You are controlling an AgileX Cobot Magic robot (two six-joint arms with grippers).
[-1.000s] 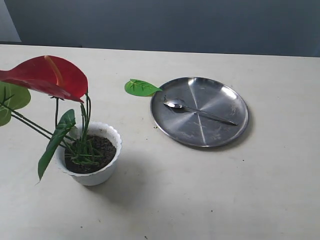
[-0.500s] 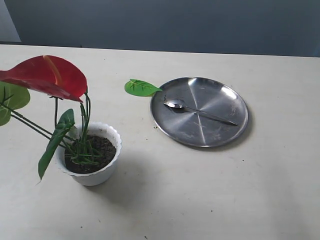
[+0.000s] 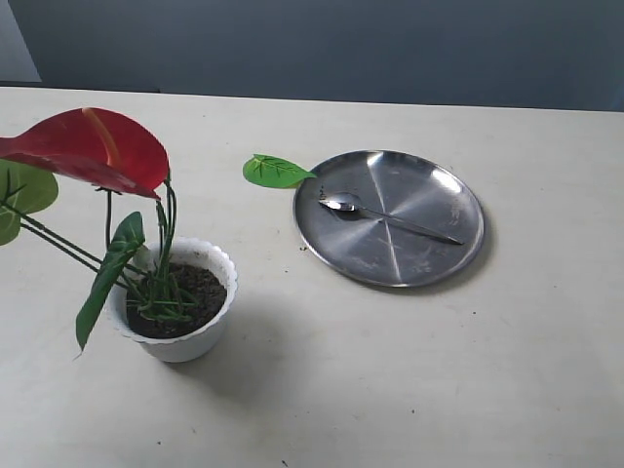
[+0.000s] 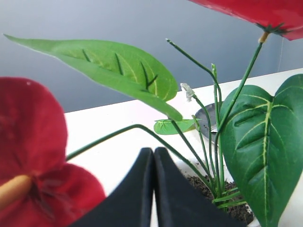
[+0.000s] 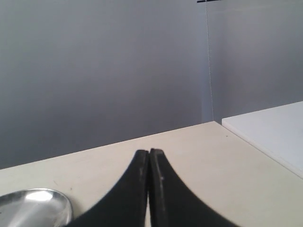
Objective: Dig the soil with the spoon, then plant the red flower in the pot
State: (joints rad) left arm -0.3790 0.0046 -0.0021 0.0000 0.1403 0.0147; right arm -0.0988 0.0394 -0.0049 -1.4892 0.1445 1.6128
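The red flower (image 3: 93,146) stands in the white pot (image 3: 175,341) at the left, its stems set into the dark soil (image 3: 200,292). The spoon (image 3: 385,216) lies across the steel plate (image 3: 439,253), bowl toward the left. In the left wrist view my left gripper (image 4: 153,150) is shut and empty, close beside the stems and the soil (image 4: 236,210), among leaves and a red bloom (image 4: 28,137). My right gripper (image 5: 149,152) is shut and empty above bare table, with the plate's rim (image 5: 42,201) off to one side. Neither gripper shows in the exterior view.
A single loose green leaf (image 3: 276,171) lies on the table touching the plate's left rim, also visible in the left wrist view as the loose leaf (image 4: 173,126). A grey wall runs behind the table. A white surface (image 5: 274,130) adjoins the table's far corner.
The flower's bloom and leaves sway very slightly; my right gripper has moved down and sideways, and nothing else has moved.
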